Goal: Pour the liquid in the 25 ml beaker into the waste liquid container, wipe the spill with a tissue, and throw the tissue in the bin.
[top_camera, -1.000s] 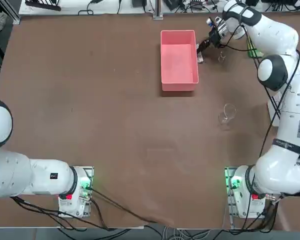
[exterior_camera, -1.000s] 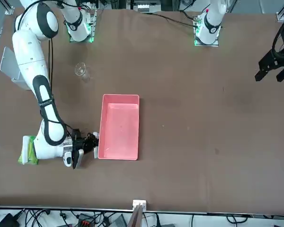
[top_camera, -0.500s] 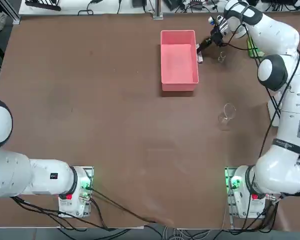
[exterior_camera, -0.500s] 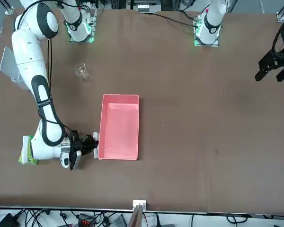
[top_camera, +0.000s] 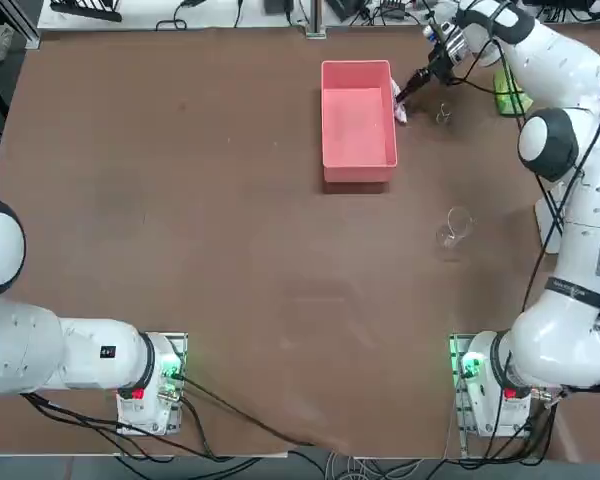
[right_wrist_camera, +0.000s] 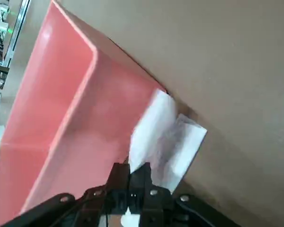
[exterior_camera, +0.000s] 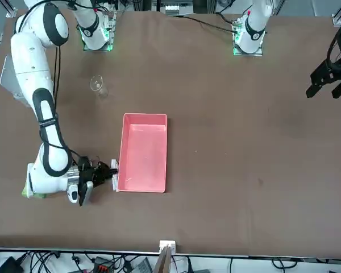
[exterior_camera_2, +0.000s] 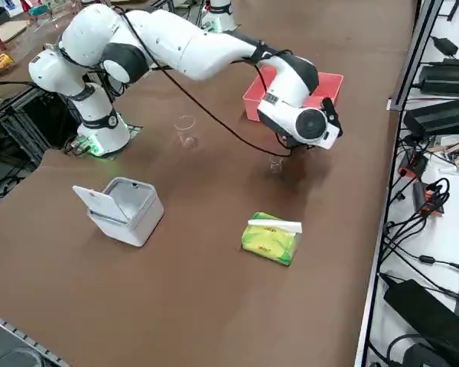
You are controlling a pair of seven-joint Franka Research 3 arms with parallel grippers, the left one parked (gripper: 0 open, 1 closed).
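Observation:
My right gripper (top_camera: 404, 95) is low at the table by the outer right wall of the waste liquid container (top_camera: 358, 150), a pink tray. It is shut on the tissue (right_wrist_camera: 164, 139), a white crumpled sheet that lies against the tray's wall and the table (top_camera: 401, 110). The wrist view shows the fingers (right_wrist_camera: 141, 176) pinched together on the tissue's edge. In the front view the gripper (exterior_camera: 106, 172) and the tissue (exterior_camera: 114, 172) sit at the tray's (exterior_camera: 143, 122) near corner. The 25 ml beaker (top_camera: 443, 113) stands upright just right of the gripper, also visible from the side (exterior_camera_2: 275, 163). The bin (exterior_camera_2: 123, 208), light grey, stands with its lid up.
A larger glass beaker (top_camera: 455, 228) stands on the table nearer the robot. The yellow-green tissue pack (exterior_camera_2: 271, 238) lies beyond the bin and to the right of the small beaker, close to the table's right edge (top_camera: 509, 95). Cables run along the far edge.
The wrist has swung a little toward the table's far edge. The tissue has stayed in the shut fingers, dragged slightly along the tray's wall.

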